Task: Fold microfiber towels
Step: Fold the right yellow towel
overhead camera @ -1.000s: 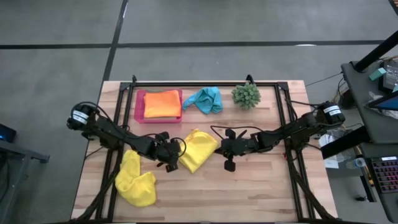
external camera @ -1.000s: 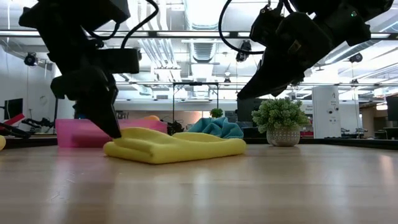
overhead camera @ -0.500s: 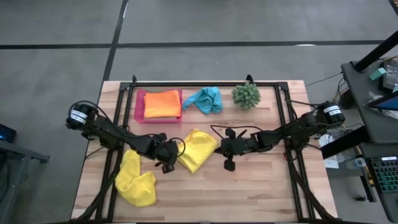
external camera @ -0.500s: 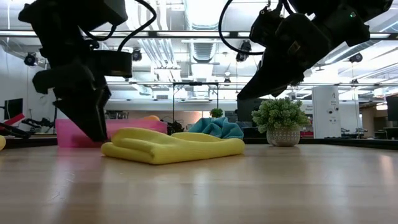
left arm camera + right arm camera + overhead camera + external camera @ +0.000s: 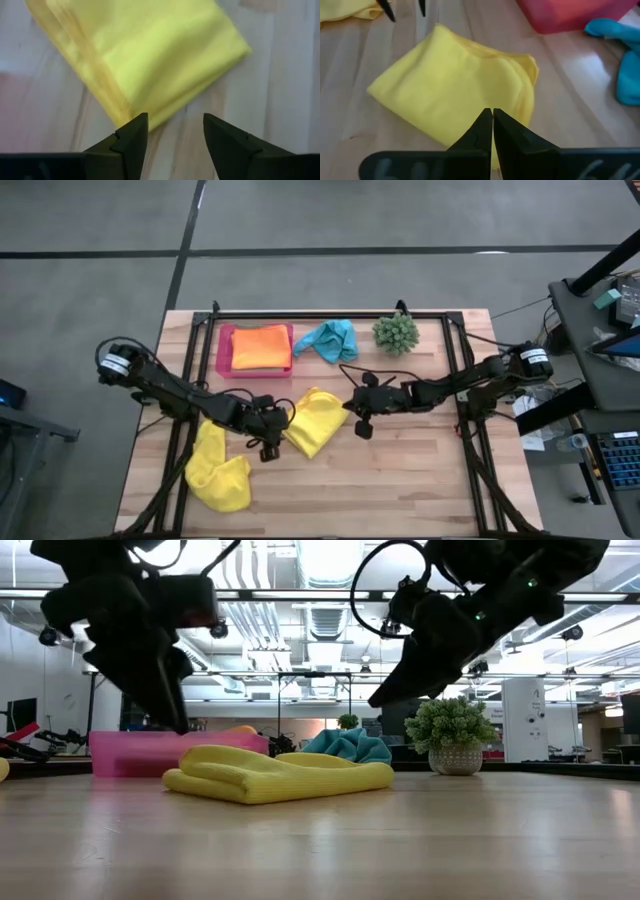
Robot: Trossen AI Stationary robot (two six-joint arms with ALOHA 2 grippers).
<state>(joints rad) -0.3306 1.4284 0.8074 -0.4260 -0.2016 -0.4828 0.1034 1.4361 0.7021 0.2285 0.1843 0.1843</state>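
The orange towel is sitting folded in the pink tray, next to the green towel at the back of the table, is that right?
Not quite. The orange towel does lie folded in the pink tray, but the crumpled towel beside it is turquoise blue, not green. The high view shows this; no green towel appears there.

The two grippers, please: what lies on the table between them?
In the high view the folded yellow towel lies between the open left gripper and the shut right gripper, neither holding it.

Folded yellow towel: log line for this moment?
folded yellow towel: flat on table, unheld | left gripper: open beside it | right gripper: shut above it
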